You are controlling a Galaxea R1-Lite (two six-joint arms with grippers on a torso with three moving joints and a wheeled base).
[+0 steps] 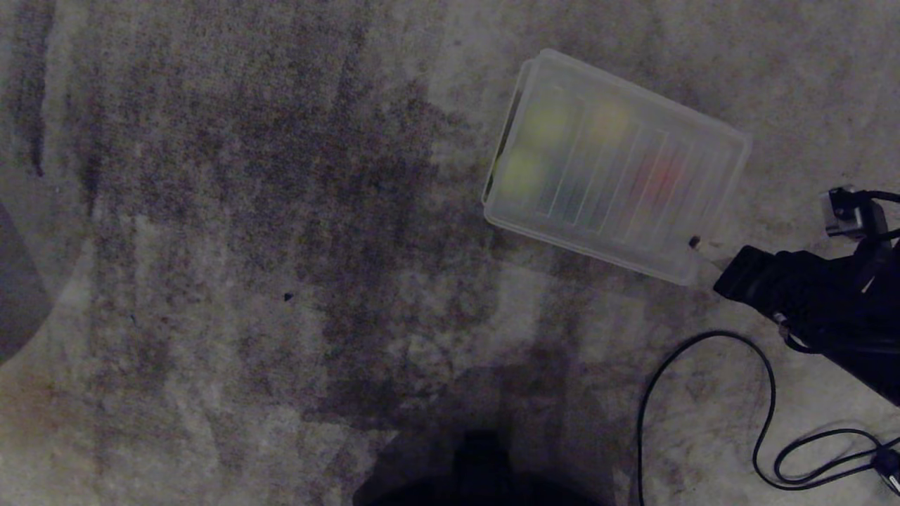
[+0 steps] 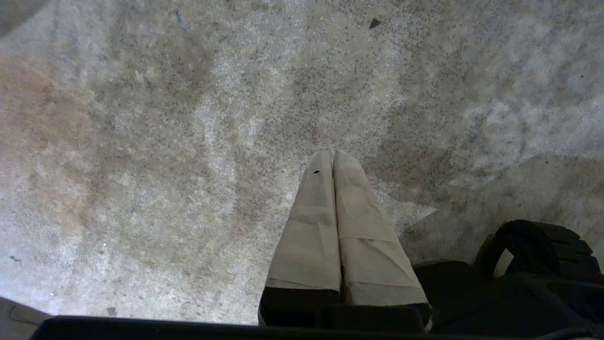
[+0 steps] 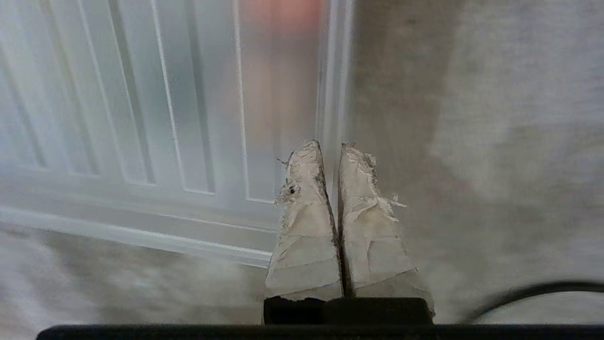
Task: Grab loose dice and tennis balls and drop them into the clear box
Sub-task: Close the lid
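The clear box (image 1: 594, 249) sits on the carpet at the right, with a ribbed translucent lid (image 1: 633, 151) lying over it. Through the lid I see two yellow-green blurs, the tennis balls (image 1: 545, 121) (image 1: 520, 173), and a tan blur (image 1: 609, 121) and a red blur (image 1: 664, 176), the dice. My right gripper (image 1: 705, 247) is shut and empty at the box's near right corner. In the right wrist view it (image 3: 330, 146) hangs just over the lid's edge (image 3: 332, 94), with the red die (image 3: 283, 12) dim beneath. My left gripper (image 2: 332, 153) is shut, empty, over bare carpet.
A black cable (image 1: 703, 344) loops over the carpet below the right arm and shows in the right wrist view (image 3: 542, 287). A grey shape (image 1: 14, 295) cuts in at the left edge. My own dark base (image 1: 485, 471) fills the bottom middle.
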